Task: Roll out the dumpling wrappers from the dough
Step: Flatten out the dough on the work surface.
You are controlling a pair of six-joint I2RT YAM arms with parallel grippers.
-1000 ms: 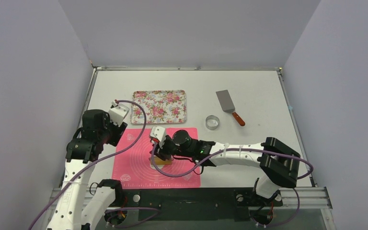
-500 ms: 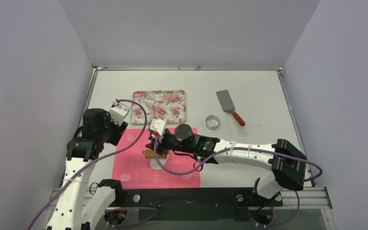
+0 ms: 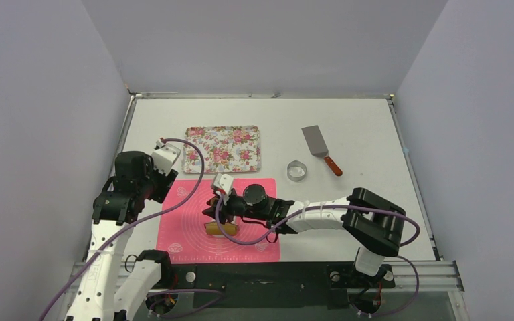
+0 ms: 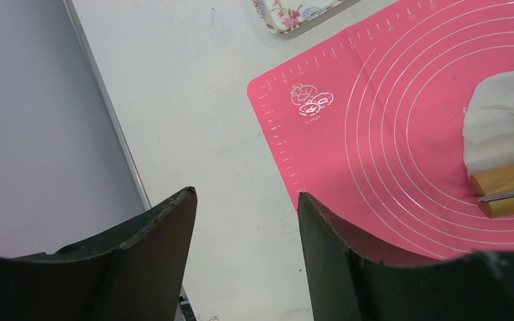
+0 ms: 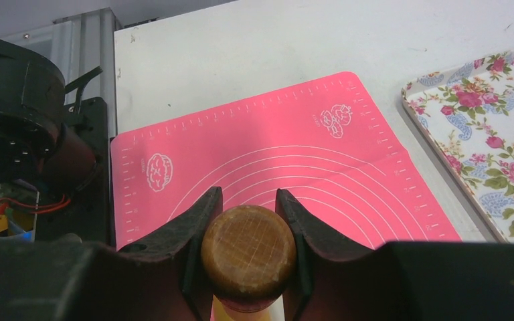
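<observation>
The right jaws are clamped around a wooden rolling pin (image 5: 247,257), whose round end sticks out between them. The pin lies across the pink mat (image 3: 187,231), touching one edge of a flattened white dough (image 4: 502,117) that sits near the mat's middle, inside the printed rings. The left jaws stand apart, holding nothing, above the bare tabletop (image 4: 194,100) just off the mat's left side. Behind the mat is a flowered tray (image 3: 222,148); to its right are a metal ring (image 3: 297,170) and a spatula (image 3: 320,148).

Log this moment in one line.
right tool: shut on rolling pin | pin at dough edge, pink mat | left tool: open, empty
</observation>
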